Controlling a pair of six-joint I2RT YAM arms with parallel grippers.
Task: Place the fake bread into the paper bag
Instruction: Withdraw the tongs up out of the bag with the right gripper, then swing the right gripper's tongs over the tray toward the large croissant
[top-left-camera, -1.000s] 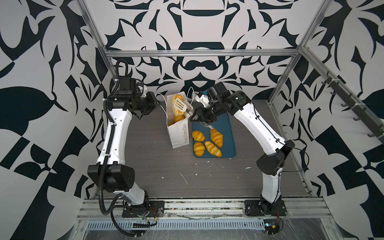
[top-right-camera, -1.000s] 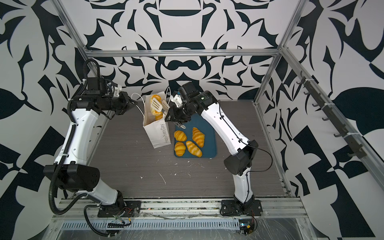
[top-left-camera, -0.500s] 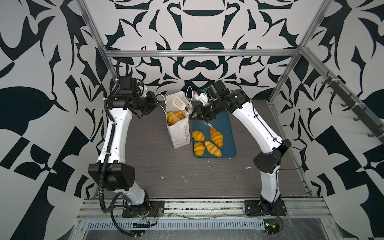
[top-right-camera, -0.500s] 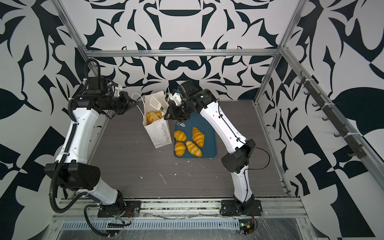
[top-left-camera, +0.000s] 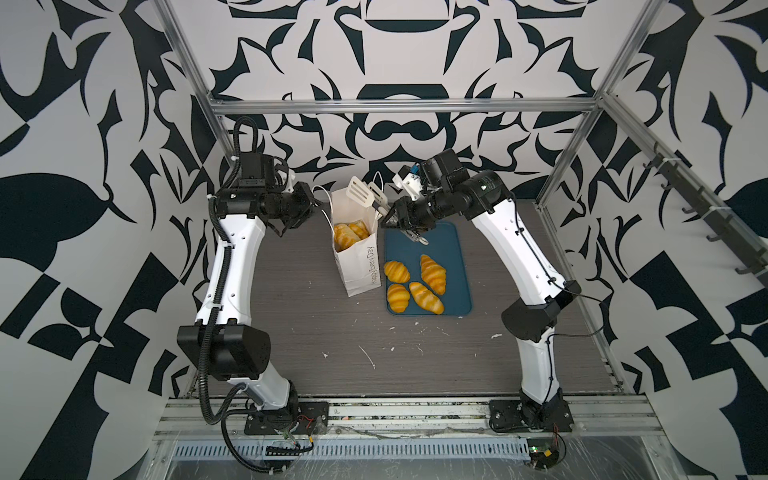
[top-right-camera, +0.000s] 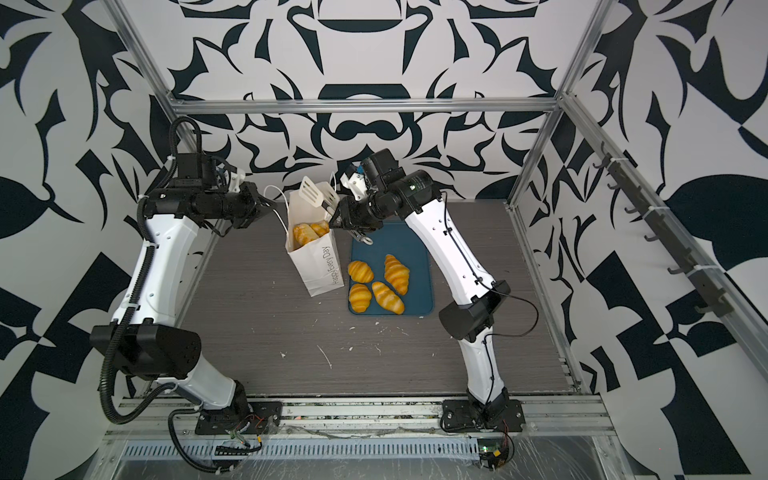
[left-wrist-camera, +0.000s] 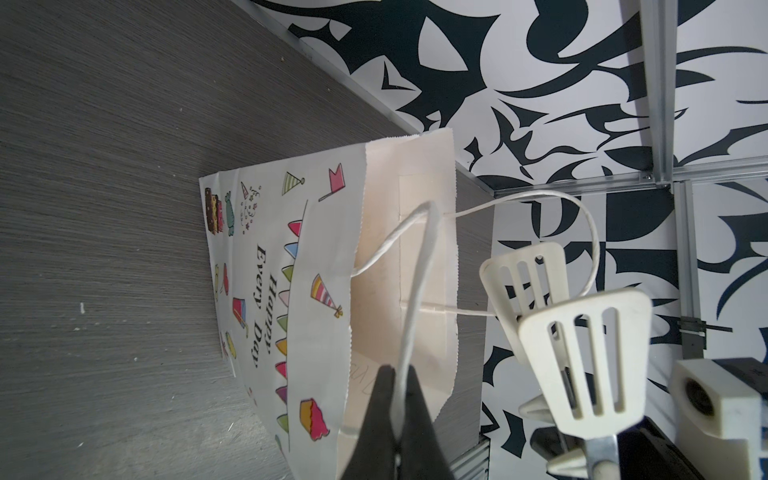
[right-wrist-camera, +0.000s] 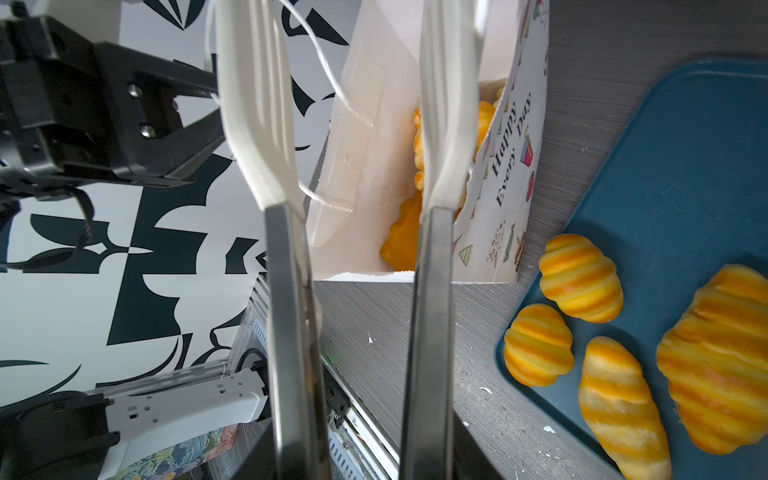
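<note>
Left jaws pinching bag cord (left-wrist-camera: 409, 332), right jaws clasping tongs (top-left-camera: 360, 192)

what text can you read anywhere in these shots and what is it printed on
"Happy Every Day": on the printed side of the paper bag, among the party drawings; it also reads in the right wrist view and both top views.
Faint scribble inside the bag's mouth: too faint to read.
Small sticker on the right arm: too small to read.

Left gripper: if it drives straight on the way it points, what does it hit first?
Likely the paper bag near its top rim; the left gripper, jaws shut on the cord handle, aims at it. Exact height unclear.
</note>
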